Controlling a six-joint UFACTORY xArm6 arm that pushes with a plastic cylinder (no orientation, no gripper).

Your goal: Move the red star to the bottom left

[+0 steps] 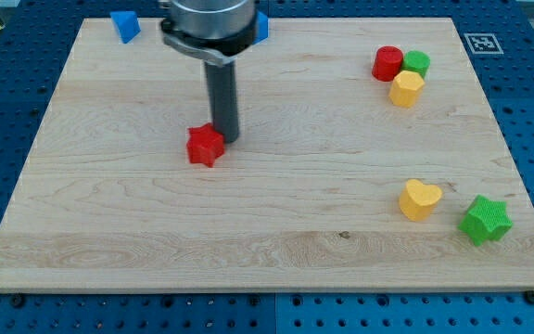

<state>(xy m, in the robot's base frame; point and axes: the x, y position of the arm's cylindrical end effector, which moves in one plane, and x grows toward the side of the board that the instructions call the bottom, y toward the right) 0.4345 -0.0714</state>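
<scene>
The red star (205, 146) lies on the wooden board (109, 213), left of the middle. My tip (227, 139) stands right against the star's upper right side, touching or nearly touching it. The dark rod rises from there to the arm's head at the view's top.
A blue block (125, 26) sits at the top left and another blue block (261, 26) is partly hidden behind the arm. A red cylinder (388, 63), a green block (417, 64) and a yellow block (406, 88) cluster at the top right. A yellow heart (420, 199) and a green star (485, 220) lie at the bottom right.
</scene>
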